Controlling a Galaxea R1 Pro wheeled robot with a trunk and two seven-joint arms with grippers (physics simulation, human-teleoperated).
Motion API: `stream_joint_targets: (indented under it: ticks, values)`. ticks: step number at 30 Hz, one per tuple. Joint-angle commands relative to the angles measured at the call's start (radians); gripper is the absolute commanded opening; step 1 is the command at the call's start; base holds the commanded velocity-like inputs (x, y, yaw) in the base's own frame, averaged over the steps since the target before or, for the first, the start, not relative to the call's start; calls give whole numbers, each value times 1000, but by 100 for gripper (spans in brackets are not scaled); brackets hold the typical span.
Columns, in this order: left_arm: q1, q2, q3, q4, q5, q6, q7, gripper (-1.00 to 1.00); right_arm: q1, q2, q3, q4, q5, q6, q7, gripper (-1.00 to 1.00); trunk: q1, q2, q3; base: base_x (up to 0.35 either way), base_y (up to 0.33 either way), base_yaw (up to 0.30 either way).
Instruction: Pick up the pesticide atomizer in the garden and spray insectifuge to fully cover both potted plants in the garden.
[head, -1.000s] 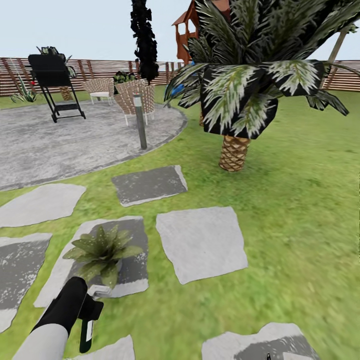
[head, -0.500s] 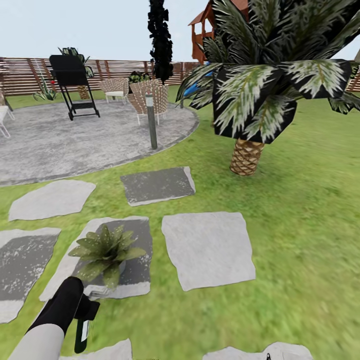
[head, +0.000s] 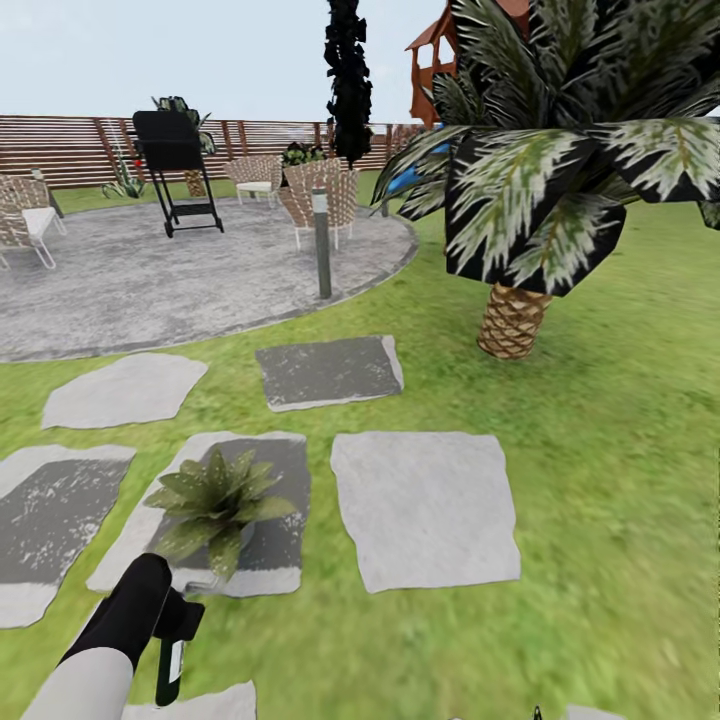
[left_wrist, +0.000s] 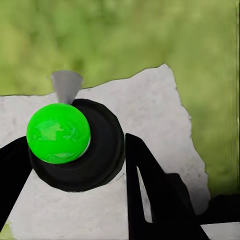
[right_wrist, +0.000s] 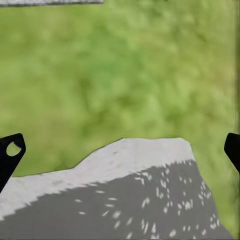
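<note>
The pesticide atomizer (head: 170, 662) hangs in the left gripper (head: 172, 622), down by the near edge of the stepping stone (head: 270, 560) that carries the potted plant (head: 215, 497). It is a slim dark bottle with a pale label strip, and in the left wrist view a round black body with a bright green cap (left_wrist: 58, 133) and a grey nozzle cone (left_wrist: 66, 86) sits between the black fingers (left_wrist: 150, 190), which are closed against it. I'd judge it light and rigid, smooth plastic that could slip or twist if held loosely, so a firm hold around the neck below the head seems best. The plant is a low rosette of broad pointed green leaves just beyond the bottle. The right gripper (right_wrist: 120, 150) is spread wide with nothing in it, over grass and another stone (right_wrist: 125, 195).
</note>
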Motion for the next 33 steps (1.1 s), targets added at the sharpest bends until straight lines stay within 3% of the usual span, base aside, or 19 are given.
stream_joint_targets:
  ticks: [1, 12, 19, 33]
  values:
    - [-1, -1, 3, -2, -11, 2, -10, -100, -1, 0, -6, 2, 10, -3, -4, 100, 0, 0, -1, 161, -260, 1]
    - [-1, -1, 3, -3, -11, 2, -10, -100, -1, 1, -6, 2, 10, -3, -4, 100, 0, 0, -1, 215, -218, 25]
    - [-1, -2, 2, -3, -11, 2, -10, -100, -1, 2, -6, 2, 10, -3, -4, 100, 0, 0, -1, 241, -212, 256]
    - [-1, -1, 3, -3, -11, 2, -10, -100, -1, 2, -6, 2, 10, -3, -4, 100, 0, 0, -1, 81, -293, 258]
